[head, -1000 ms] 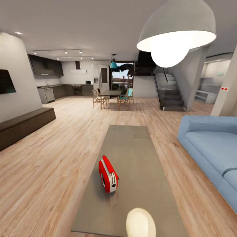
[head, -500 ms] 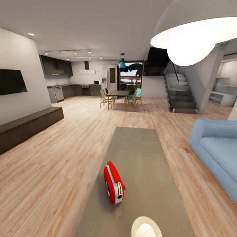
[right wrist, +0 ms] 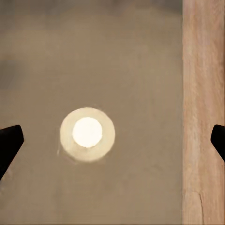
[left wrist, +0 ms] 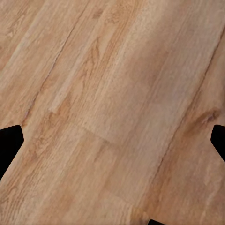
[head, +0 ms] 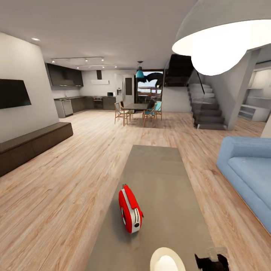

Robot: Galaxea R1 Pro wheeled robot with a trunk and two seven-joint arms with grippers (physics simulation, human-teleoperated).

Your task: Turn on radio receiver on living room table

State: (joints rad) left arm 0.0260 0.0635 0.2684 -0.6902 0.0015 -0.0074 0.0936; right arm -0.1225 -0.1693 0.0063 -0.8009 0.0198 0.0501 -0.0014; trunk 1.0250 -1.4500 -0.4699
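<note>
The left gripper (left wrist: 112, 140) hangs over the wood floor (left wrist: 108, 93), spread wide with nothing in it. The robot is at the table (head: 165, 180) and getting ready to reach. The radio (head: 130, 209) is red with white trim and stands upright on the table, up ahead of the right gripper (right wrist: 112, 136) and toward the left. That gripper hangs spread and empty above the table, and should go to the radio's switch next.
</note>
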